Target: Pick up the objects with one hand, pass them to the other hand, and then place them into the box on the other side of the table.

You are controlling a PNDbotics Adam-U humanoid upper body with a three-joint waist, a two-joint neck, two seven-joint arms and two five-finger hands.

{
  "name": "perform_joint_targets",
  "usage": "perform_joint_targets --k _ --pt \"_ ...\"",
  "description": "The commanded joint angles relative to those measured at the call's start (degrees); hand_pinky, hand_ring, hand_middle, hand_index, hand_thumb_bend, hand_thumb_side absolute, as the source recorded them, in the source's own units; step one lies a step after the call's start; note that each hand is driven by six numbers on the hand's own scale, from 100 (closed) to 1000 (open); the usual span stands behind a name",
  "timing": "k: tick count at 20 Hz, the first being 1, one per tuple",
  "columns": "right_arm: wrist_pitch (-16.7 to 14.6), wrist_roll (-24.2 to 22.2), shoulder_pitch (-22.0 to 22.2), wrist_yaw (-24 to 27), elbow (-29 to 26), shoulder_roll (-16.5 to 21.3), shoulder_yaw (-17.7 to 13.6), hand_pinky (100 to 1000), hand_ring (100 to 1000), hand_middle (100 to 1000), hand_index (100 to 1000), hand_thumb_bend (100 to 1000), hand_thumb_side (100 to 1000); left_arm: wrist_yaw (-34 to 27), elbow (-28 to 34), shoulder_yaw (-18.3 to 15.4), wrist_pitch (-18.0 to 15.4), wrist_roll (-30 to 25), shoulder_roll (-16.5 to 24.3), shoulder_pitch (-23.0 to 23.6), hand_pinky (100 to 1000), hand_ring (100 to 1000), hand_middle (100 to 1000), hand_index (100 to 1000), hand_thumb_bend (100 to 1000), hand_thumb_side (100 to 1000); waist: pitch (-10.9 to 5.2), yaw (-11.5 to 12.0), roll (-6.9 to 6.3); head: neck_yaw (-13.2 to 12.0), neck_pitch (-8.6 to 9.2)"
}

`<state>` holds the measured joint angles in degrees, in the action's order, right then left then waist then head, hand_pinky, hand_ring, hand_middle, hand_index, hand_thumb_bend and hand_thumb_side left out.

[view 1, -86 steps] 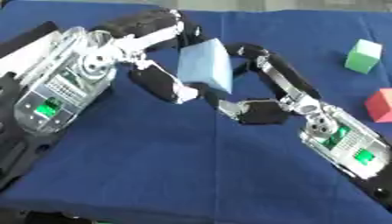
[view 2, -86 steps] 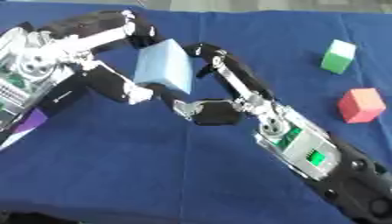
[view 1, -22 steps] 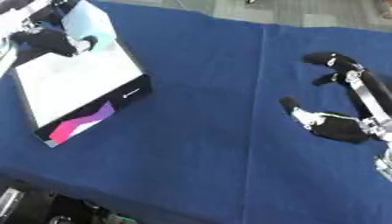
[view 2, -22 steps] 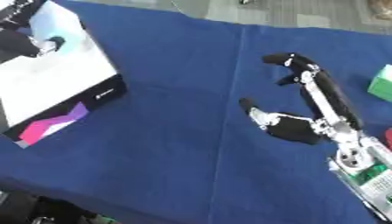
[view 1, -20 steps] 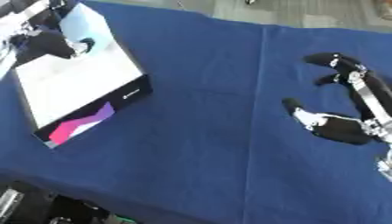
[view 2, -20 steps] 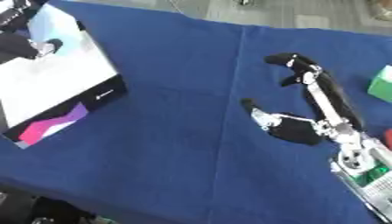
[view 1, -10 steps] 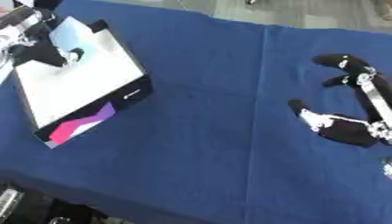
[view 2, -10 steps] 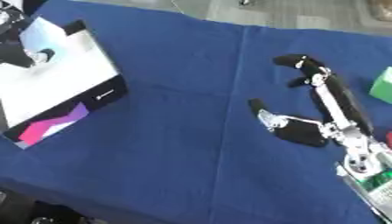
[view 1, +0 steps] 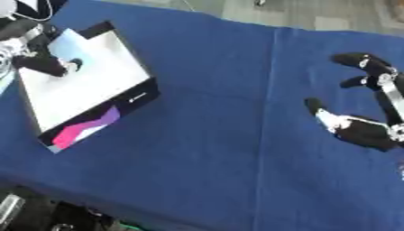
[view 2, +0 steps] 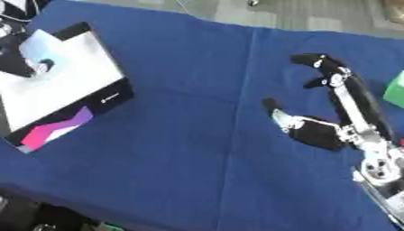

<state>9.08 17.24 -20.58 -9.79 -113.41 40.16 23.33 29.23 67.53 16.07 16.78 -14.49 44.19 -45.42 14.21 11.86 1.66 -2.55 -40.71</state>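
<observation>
Light blue block (view 1: 65, 45): held by the left hand over the box's far left part, above the white inner floor; the left hand's dark fingers overlap its near edge.
Box (view 1: 110, 81): shallow and open, white inside, with a black rim and a pink and purple patch on its near side; it sits askew on the left part of the desk.
Left hand (view 1: 47, 65): reaches over the box from the left edge of the view, fingers curled at the light blue block, holding it.
Right hand (view 2: 315, 133): well to the right of the box, above the cloth, holding nothing; thumb spread toward the box, fingers stretched away toward the far side and bent only at the tips, a wide spread.
Right arm (view 2: 371, 158): silver and black, runs from the right hand to the lower right corner.
Green block (view 2: 395, 90): far right of the box, at the right edge of the right eye view, just beyond the right hand's fingers and apart from them.
Desk (view 1: 205, 149): covered in a dark blue cloth with a crease line running from far to near, between the box and the right hand.
</observation>
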Motion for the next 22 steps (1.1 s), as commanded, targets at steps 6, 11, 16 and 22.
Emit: perform_joint_targets --k 6,11,16,22 --pt "-0.4 1.8 -0.1 0.9 -1.2 1.4 -0.8 679 892 809 836 402 340 3.1 -0.5 -1.2 -1.4 -0.8 0.7 -1.6 834 760 712 876 650 526 -0.91 0.2 -0.2 0.9 0.39" --pt "-0.8 2.1 0.0 0.9 -1.2 1.7 -1.0 679 892 810 836 399 335 2.0 0.7 -2.1 -1.0 0.1 0.8 -1.4 832 719 667 832 497 482 -1.0 0.1 -0.24 1.4 0.23" --pt "-1.8 3.3 0.4 1.3 -1.2 2.5 -2.5 680 893 811 838 403 324 -5.1 7.1 -4.6 1.5 3.1 2.0 0.8 843 676 619 780 271 498 -0.92 0.1 -0.21 4.3 -0.27" --pt "-2.9 4.0 1.0 2.4 -1.2 5.8 -6.3 696 894 814 841 406 319 -14.5 15.5 -6.6 4.7 9.0 2.9 3.5 862 656 607 755 168 523 -0.9 0.0 -0.02 7.5 -0.57"
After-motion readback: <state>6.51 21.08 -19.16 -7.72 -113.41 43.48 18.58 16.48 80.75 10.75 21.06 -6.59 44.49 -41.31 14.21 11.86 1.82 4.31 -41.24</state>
